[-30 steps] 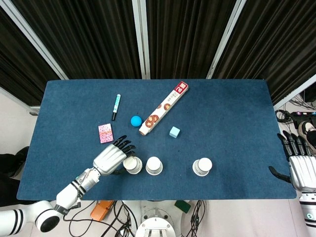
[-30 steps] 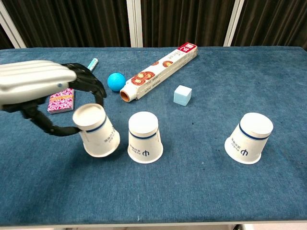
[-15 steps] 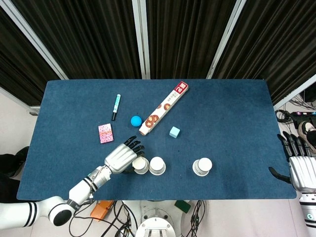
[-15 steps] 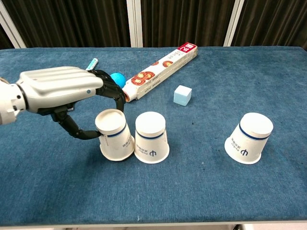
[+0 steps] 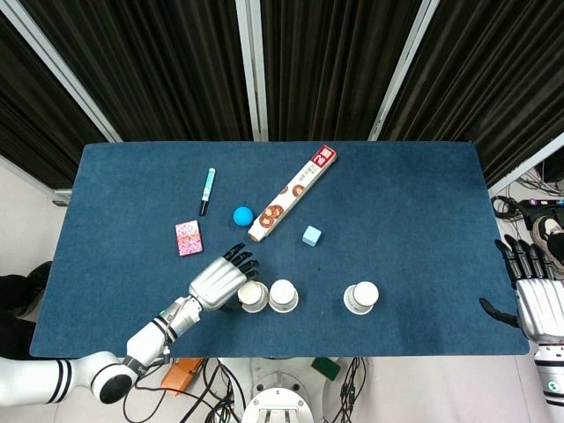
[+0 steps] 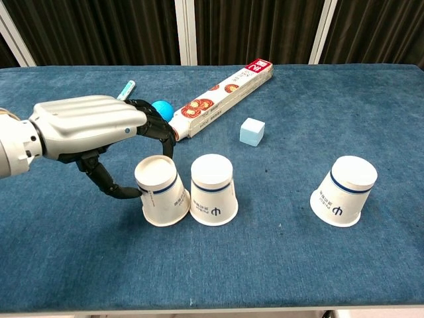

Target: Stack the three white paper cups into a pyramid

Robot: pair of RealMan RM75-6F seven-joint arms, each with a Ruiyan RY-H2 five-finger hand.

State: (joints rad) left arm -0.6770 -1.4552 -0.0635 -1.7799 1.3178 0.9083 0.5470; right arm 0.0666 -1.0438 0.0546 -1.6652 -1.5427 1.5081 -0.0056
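Counting what's sitting on the table [image 5: 414, 229] right now: three white paper cups, all upside down — left cup [image 6: 161, 191], middle cup [image 6: 213, 190], right cup [image 6: 344, 191]. Then just one of everything else: one blue ball [image 5: 242, 215], one light blue cube [image 5: 311, 235], one long foil-wrap box [image 5: 293, 193], one marker pen [image 5: 207, 190], one pink card pack [image 5: 188, 238]. Two robot hands are showing too, left hand [image 6: 93, 126] and right hand [image 5: 538, 300].

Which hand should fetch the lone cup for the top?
Probably right. The right hand is open, on the lone cup's side. The left hand holds the leftmost cup beside the middle cup.
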